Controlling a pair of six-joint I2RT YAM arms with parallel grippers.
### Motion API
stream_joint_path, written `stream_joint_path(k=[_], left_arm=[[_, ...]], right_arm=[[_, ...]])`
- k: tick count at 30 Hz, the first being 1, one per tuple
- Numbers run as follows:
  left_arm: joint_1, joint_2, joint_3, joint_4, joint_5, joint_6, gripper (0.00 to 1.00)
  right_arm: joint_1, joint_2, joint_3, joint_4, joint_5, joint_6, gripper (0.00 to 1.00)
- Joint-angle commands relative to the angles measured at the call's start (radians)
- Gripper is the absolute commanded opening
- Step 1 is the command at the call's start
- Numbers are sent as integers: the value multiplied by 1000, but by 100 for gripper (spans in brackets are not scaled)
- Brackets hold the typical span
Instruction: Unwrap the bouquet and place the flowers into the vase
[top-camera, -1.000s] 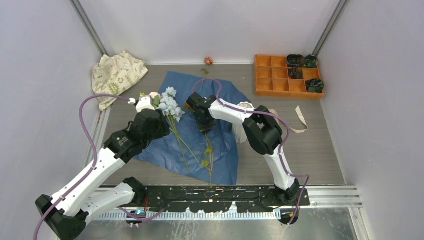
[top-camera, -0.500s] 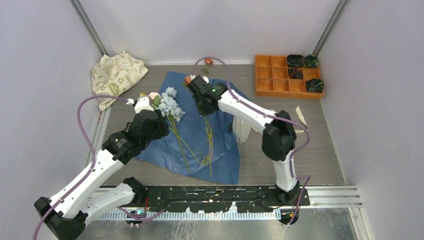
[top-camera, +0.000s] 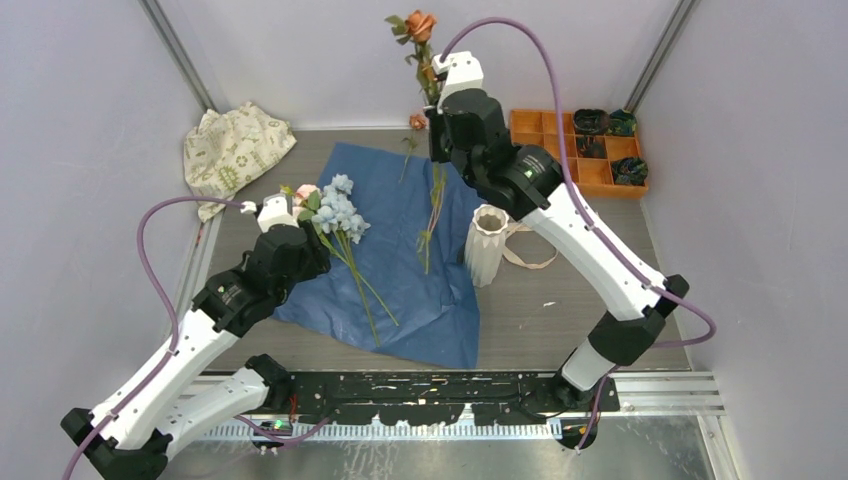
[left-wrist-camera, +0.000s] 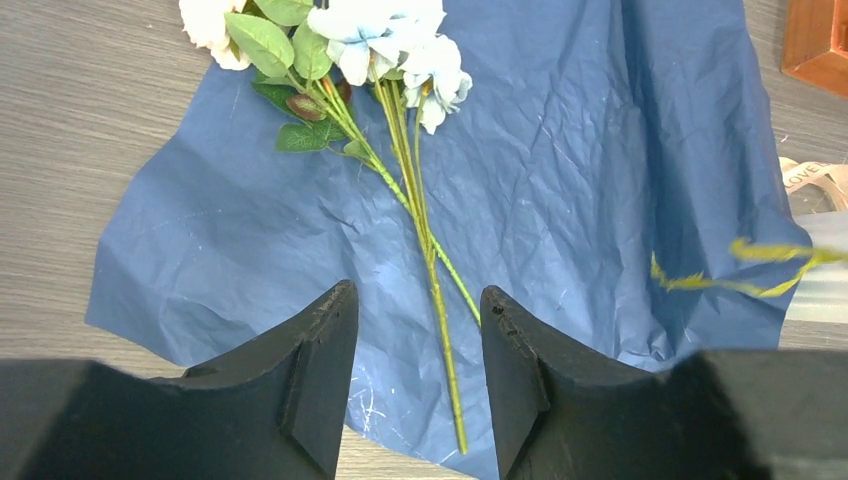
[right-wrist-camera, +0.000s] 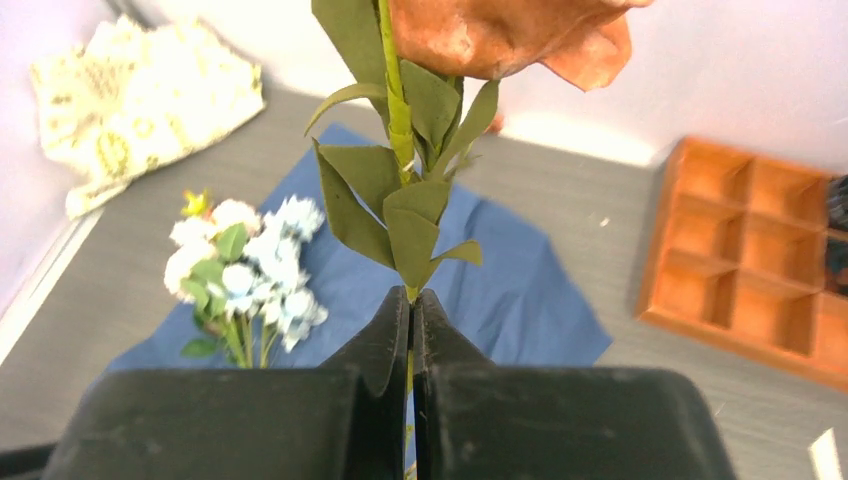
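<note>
- **Right arm:** Your right gripper (right-wrist-camera: 411, 300) is pinching the stem of the orange flower (top-camera: 420, 24). The jaws are pressing together with only the stem between them, just under the lowest leaves.
- **Orange flower:** It is riding upright, high above the table, with the bloom on top. The long stem is hanging down below the fingers. Seen from above, its lower end is showing over the blue paper (top-camera: 400, 280), just left of the vase (top-camera: 489, 245). You cannot tell whether that end is touching the paper.
- **Left arm:** Your left gripper (left-wrist-camera: 418, 300) is hovering over the near-left part of the paper. The jaws are standing about half apart and gripping nothing.
- **Pale flowers:** The pale flowers (left-wrist-camera: 385, 35) have white and light blue heads with green leaves. They are lying flat on the paper ahead of that gripper. The heads are toward the paper's far left edge and the stems are pointing back at the fingers.
- **Vase:** It is standing upright on the table at the paper's right edge.
- **Ribbon:** The ribbon (top-camera: 532, 262) is lying loose on the table just beside the vase, on its right.
- **Bud:** A small orange bud (top-camera: 417, 122) is lying by the far edge of the paper.
- **Corners:** The cloth (top-camera: 235, 148) is sitting crumpled in the far left corner. The tray (top-camera: 545, 160) is sitting in the far right corner, with dark items in its right-hand compartments.
</note>
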Motion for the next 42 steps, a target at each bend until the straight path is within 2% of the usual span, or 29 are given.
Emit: stream_joint_path(k=[1,7,16,27,34,42], left_arm=[[4,9,26,15,-28,-2,50],[4,31,38,18,-17,-2,49],[4,39,38,25,-12,-3,49],[4,59,44,33,4,-6,49],[3,53,41,35,13,-17,49],[4,80,58,42,34,-22,48]], right_arm=[[4,-92,-40,232,179,-166,1],[4,-195,-148,468,246,-319,1],[4,-242,-140,603,345,-514,1],[3,-342,-184,641,375,-598,1],[4,-388,-192,607,366,-600,1],[4,-399,-281,628,368,-597,1]])
